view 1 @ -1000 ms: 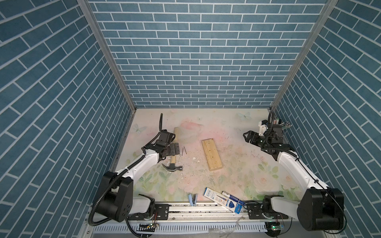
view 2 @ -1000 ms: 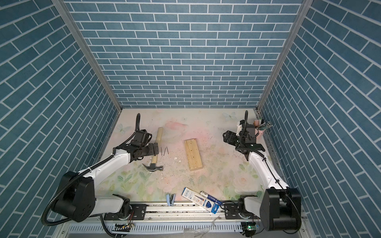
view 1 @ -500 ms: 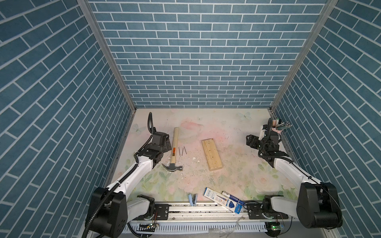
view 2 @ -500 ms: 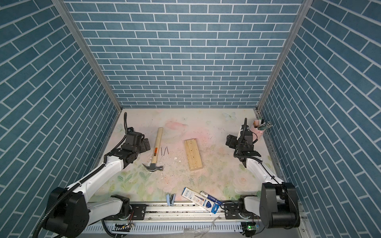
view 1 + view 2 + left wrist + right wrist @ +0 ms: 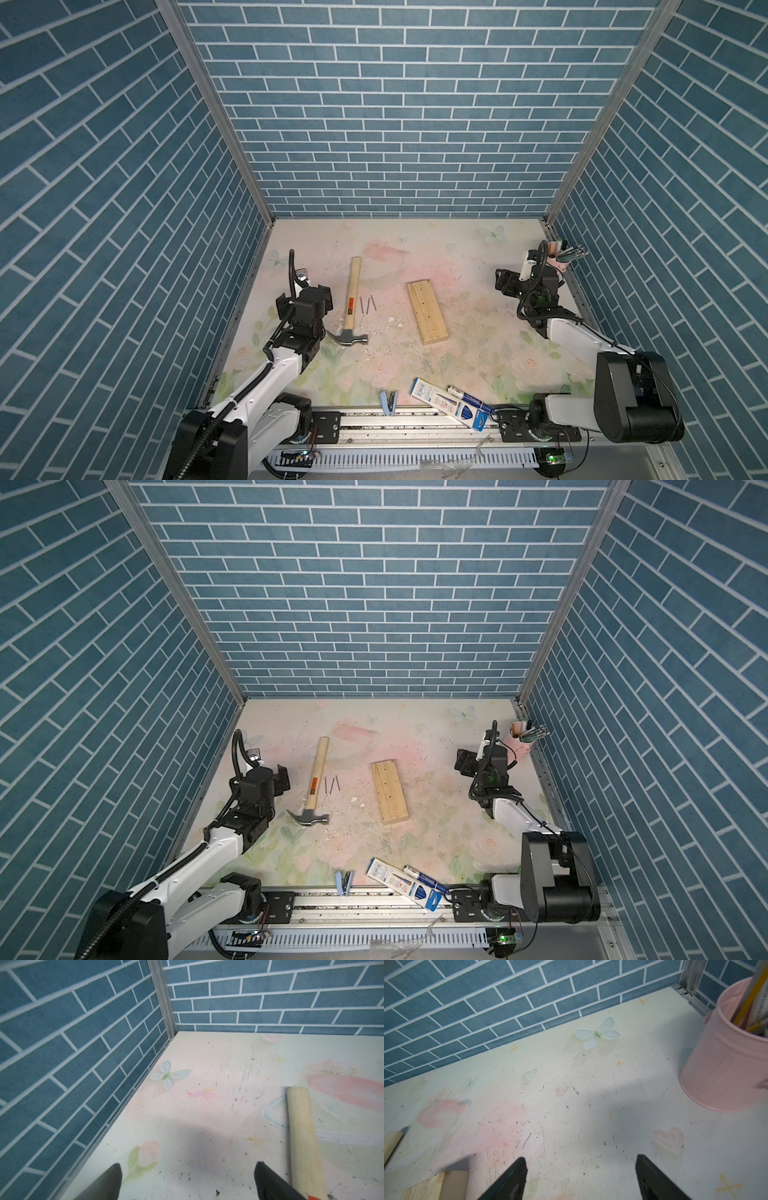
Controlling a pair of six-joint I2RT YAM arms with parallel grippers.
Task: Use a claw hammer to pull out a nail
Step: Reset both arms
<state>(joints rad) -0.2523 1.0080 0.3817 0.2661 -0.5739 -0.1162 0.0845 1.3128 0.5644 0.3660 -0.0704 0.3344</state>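
**Hammer laid down, both arms drawn back; nail work judged finished.**

Left pincer [image 5: 188, 1176]: spread to its widest, empty, now standing off just beside the handle it hovered over a second ago. Claw hammer [image 5: 351, 303]: flat on the surface [image 5: 457, 257], handle pointing to the back wall, head toward the front, held by nothing. Three nails [image 5: 368, 304]: loose, just beside the handle's label. Wooden block [image 5: 427, 311]: mid-surface, no standing nail that I can make out, so the pull looks done. Blue-and-white box [image 5: 449, 405]: at the front edge, contents not visible. Right pincer [image 5: 581, 1172]: jaws wide apart, empty, pulled back toward the right wall. Pink cup [image 5: 724, 1064]: far right corner, upright, holding pencils and pens.
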